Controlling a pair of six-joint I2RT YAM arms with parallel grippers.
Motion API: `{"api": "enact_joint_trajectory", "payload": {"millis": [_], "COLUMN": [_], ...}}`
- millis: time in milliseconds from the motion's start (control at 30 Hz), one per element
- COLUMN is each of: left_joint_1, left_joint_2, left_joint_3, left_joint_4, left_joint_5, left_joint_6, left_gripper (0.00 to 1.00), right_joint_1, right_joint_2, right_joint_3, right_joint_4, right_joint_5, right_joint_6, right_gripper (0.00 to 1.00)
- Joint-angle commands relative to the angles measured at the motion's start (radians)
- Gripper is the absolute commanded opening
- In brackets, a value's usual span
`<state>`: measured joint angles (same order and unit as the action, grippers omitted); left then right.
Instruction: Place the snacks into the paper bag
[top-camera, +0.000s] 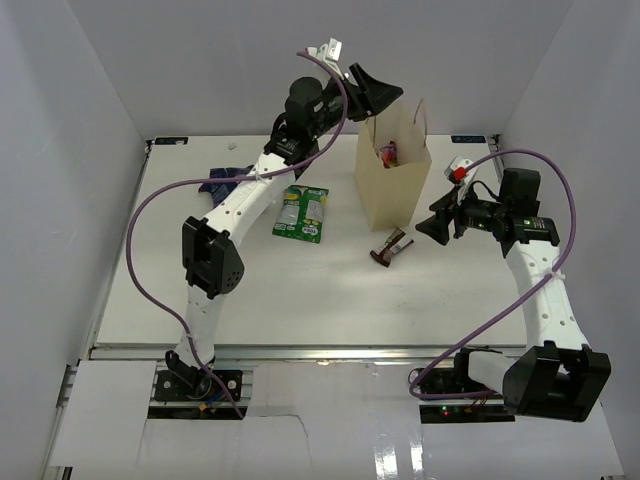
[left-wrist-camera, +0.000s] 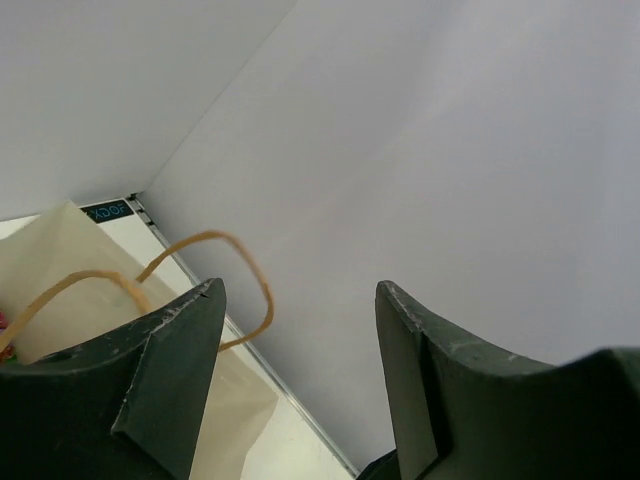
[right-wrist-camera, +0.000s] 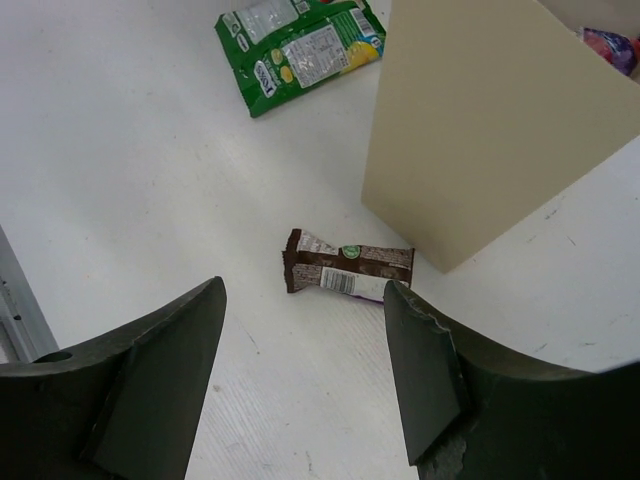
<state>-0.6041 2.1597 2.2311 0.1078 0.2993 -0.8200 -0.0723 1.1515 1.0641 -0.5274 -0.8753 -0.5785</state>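
Note:
The tan paper bag (top-camera: 393, 180) stands upright at the back middle, with a pink-purple packet (top-camera: 387, 153) showing inside. My left gripper (top-camera: 380, 95) hovers open and empty above the bag's left rim; the left wrist view shows the bag's handles (left-wrist-camera: 245, 270). A brown chocolate bar (top-camera: 391, 246) lies in front of the bag, also in the right wrist view (right-wrist-camera: 348, 270). My right gripper (top-camera: 432, 226) is open and empty, just right of the bar and above the table. A green-white pack (top-camera: 302, 212) lies left of the bag. A purple-blue bag (top-camera: 222, 180) lies far left, partly behind the left arm.
White enclosure walls stand close on the left, back and right. The right arm's purple cable (top-camera: 530, 290) loops beside the bag's right side. The table's front edge (top-camera: 320, 350) runs along the arm bases.

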Motion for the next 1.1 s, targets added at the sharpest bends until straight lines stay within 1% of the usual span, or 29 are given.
{"api": "enact_joint_trajectory", "payload": {"millis": [0, 67, 100, 133, 167, 200, 233, 267, 300, 333, 367, 400, 433, 467, 500, 533, 567, 600, 633, 667, 700, 733, 767, 833, 867, 900, 967, 1000, 1067], "left_joint_1": [0.0, 0.0, 0.0, 0.0, 0.0, 0.001, 0.001, 0.003, 0.004, 0.007, 0.015, 0.017, 0.018, 0.021, 0.024, 0.024, 0.026, 0.026, 0.026, 0.026, 0.026, 0.026, 0.026, 0.026, 0.026, 0.026, 0.026, 0.026, 0.026], "left_joint_2": [-0.092, -0.154, -0.185, -0.223, -0.318, -0.371, -0.429, -0.549, -0.614, -0.679, -0.742, -0.868, -0.932, -0.995, -1.115, -1.176, -1.233, -1.286, -1.39, -1.438, -1.483, -1.564, -1.599, -1.681, -1.699, -1.71, -1.721, -1.715, -1.687], "left_joint_3": [0.033, 0.001, -0.026, -0.115, -0.175, -0.241, -0.393, -0.475, -0.557, -0.638, -0.792, -0.864, -0.93, -0.991, -1.098, -1.146, -1.189, -1.261, -1.292, -1.32, -1.368, -1.389, -1.409, -1.453, -1.464, -1.472, -1.484, -1.481, -1.469], "left_joint_4": [-0.002, -0.043, -0.059, -0.081, -0.089, -0.102, -0.102, -0.102, -0.141, -0.154, -0.169, -0.19, -0.235, -0.261, -0.32, -0.351, -0.385, -0.454, -0.489, -0.52, -0.58, -0.605, -0.623, -0.671, -0.686, -0.71, -0.726, -0.741, -0.754], "left_joint_5": [0.008, 0.004, -0.005, -0.015, -0.028, -0.07, -0.101, -0.139, -0.228, -0.268, -0.308, -0.357, -0.429, -0.454, -0.477, -0.521, -0.541, -0.561, -0.595, -0.607, -0.615, -0.623, -0.632, -0.637, -0.649, -0.652, -0.654, -0.652, -0.646], "left_joint_6": [0.045, 0.094, 0.157, 0.189, 0.223, 0.293, 0.321, 0.344, 0.366, 0.396, 0.403, 0.407, 0.407, 0.397, 0.383, 0.368, 0.313, 0.282, 0.25, 0.186, 0.153, 0.121, 0.072, 0.029, 0.01, -0.017, -0.031, -0.037, -0.041], "left_gripper": [0.72, 0.72, 0.72, 0.73, 0.74, 0.75, 0.78, 0.8, 0.82, 0.83, 0.87, 0.88, 0.89, 0.91, 0.92, 0.92, 0.92, 0.92, 0.92, 0.92, 0.93, 0.94, 0.97, 0.98, 0.98, 0.98, 0.98, 0.98, 0.98], "right_joint_1": [0.023, 0.066, 0.156, 0.205, 0.3, 0.345, 0.391, 0.47, 0.506, 0.544, 0.613, 0.647, 0.682, 0.745, 0.767, 0.785, 0.798, 0.799, 0.801, 0.799, 0.801, 0.798, 0.798, 0.796, 0.795, 0.792, 0.781, 0.781, 0.783], "right_joint_2": [0.001, 0.005, 0.008, 0.014, 0.019, 0.039, 0.053, 0.068, 0.085, 0.117, 0.134, 0.154, 0.203, 0.233, 0.307, 0.35, 0.396, 0.49, 0.54, 0.585, 0.669, 0.706, 0.738, 0.832, 0.862, 0.929, 0.991, 1.037, 1.067], "right_joint_3": [-0.012, -0.03, -0.038, -0.047, -0.067, -0.073, -0.078, -0.078, -0.076, -0.078, -0.079, -0.081, -0.075, -0.063, -0.023, 0.006, 0.043, 0.083, 0.171, 0.219, 0.264, 0.337, 0.368, 0.462, 0.494, 0.529, 0.618, 0.638, 0.669], "right_joint_4": [0.007, 0.027, 0.041, 0.061, 0.111, 0.139, 0.164, 0.217, 0.251, 0.288, 0.328, 0.411, 0.444, 0.469, 0.507, 0.514, 0.515, 0.515, 0.503, 0.492, 0.483, 0.478, 0.48, 0.48, 0.483, 0.483, 0.477, 0.48, 0.481], "right_joint_5": [-0.077, -0.056, -0.022, 0.084, 0.149, 0.203, 0.308, 0.362, 0.413, 0.518, 0.583, 0.649, 0.773, 0.824, 0.916, 0.935, 0.947, 0.961, 0.984, 1.005, 1.036, 1.042, 1.042, 1.044, 1.049, 1.049, 1.052, 1.073, 1.084], "right_joint_6": [0.031, 0.054, 0.096, 0.129, 0.165, 0.24, 0.279, 0.319, 0.36, 0.443, 0.478, 0.517, 0.564, 0.571, 0.604, 0.626, 0.684, 0.722, 0.756, 0.807, 0.828, 0.844, 0.859, 0.87, 0.878, 0.897, 0.931, 0.948, 0.962], "right_gripper": [0.7, 0.68, 0.66, 0.63, 0.63, 0.62, 0.6, 0.6, 0.61, 0.68, 0.72, 0.77, 0.88, 0.94, 0.95, 0.93, 0.91, 0.9, 0.9, 0.9, 0.9, 0.9, 0.9, 0.9, 0.9, 0.9, 0.9, 0.9, 0.9]}}
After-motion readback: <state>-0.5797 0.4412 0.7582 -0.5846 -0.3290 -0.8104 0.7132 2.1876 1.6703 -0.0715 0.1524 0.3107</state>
